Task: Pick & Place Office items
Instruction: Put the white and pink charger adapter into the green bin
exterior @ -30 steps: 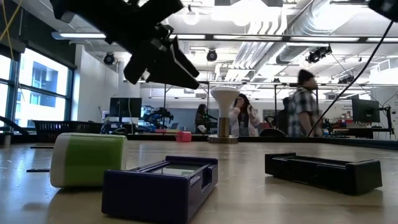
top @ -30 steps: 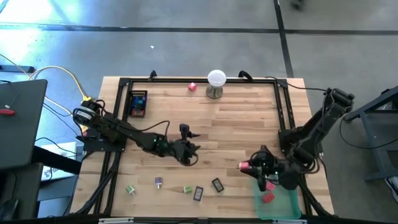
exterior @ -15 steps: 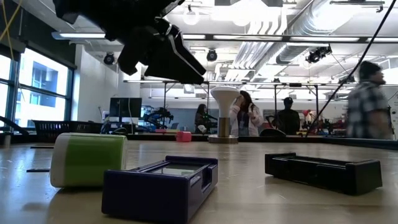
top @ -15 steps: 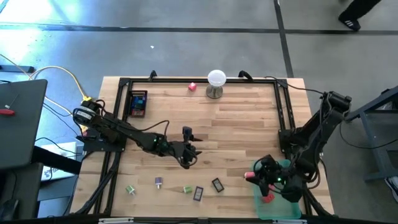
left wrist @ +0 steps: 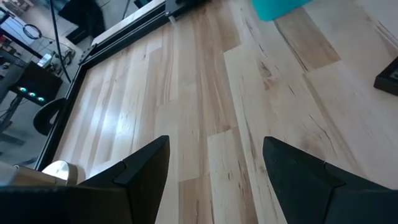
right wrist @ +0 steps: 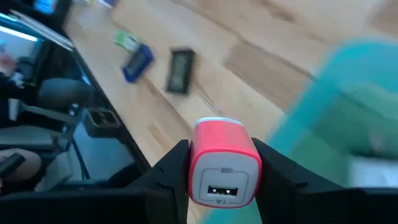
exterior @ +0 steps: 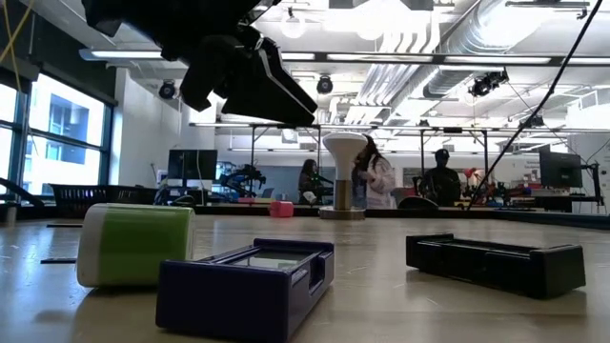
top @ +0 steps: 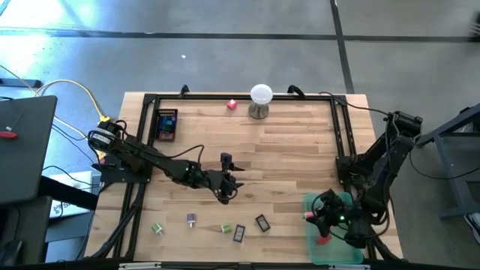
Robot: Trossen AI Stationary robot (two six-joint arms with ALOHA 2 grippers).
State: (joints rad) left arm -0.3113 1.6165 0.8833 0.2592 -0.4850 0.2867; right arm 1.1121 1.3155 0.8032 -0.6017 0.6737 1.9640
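The right gripper (right wrist: pixel 222 168) is clamping a pink USB charger block (right wrist: pixel 224 169) by its flat sides above the teal bin (top: pixel 335 247): probably light, rigid, slightly slippery; the left gripper (left wrist: pixel 214 165) is hovering released.

A wooden table (top: pixel 285 150) carries scattered office items (top: pixel 239 233) and a teal bin (top: pixel 337 251).

The floor (top: pixel 225 45) was grey concrete, crossed by dark lines. Beyond the table (exterior: pixel 381 238) stretched an open workshop: windows (exterior: pixel 48 133) bright at one side, ducts (exterior: pixel 429 38) and lamps (exterior: pixel 291 27) overhead, monitors (exterior: pixel 191 164) on benches, and perhaps three people (exterior: pixel 376 176) standing far back.
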